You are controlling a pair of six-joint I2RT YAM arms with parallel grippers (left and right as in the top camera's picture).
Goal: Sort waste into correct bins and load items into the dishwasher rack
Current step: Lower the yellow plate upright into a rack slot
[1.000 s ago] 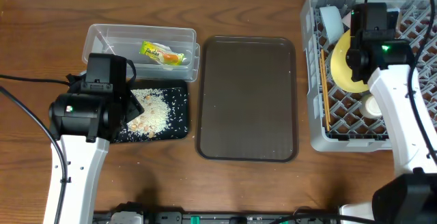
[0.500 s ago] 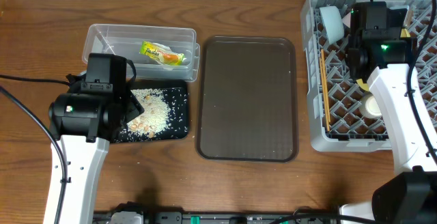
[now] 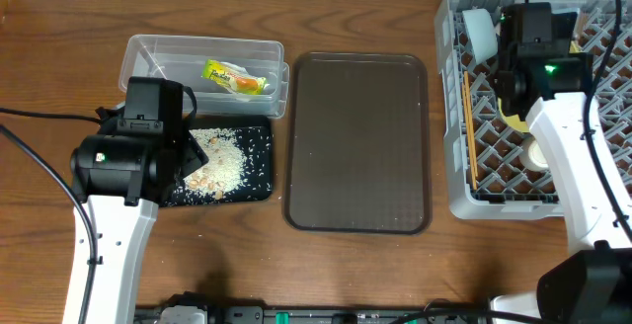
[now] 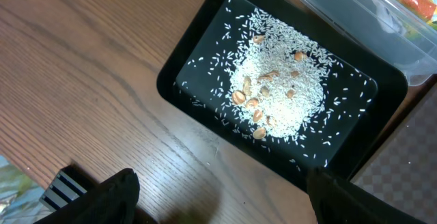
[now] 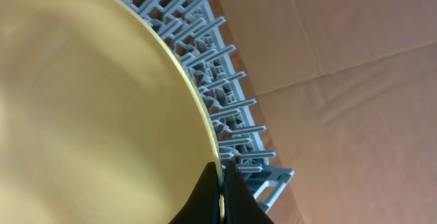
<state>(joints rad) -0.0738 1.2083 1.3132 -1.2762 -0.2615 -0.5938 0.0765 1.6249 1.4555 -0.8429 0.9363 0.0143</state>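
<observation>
My right gripper (image 5: 220, 198) is shut on the rim of the yellow-green plate (image 5: 89, 101), which it holds on edge over the grey dishwasher rack (image 5: 229, 91). From overhead the gripper (image 3: 531, 62) hides most of the plate; a yellow sliver (image 3: 513, 117) shows. Chopsticks (image 3: 469, 126), a white cup (image 3: 540, 153) and a pale bowl (image 3: 479, 30) lie in the rack (image 3: 446, 97). My left gripper (image 4: 222, 207) is open and empty above the table, at the left end of the black tray (image 4: 169, 82) with rice scraps (image 4: 280, 91). The wrapper (image 3: 235, 77) lies in the clear tub (image 3: 148, 52).
The brown serving tray (image 3: 357, 141) lies between the black tray (image 3: 259, 184) and the rack. The clear tub (image 4: 382, 26) touches the black tray's far side. A few rice grains lie on the wood near the black tray.
The plate has turned from broad face up to edge-on under my right gripper, which shifted slightly toward the rack's far side. The left arm has not moved.
</observation>
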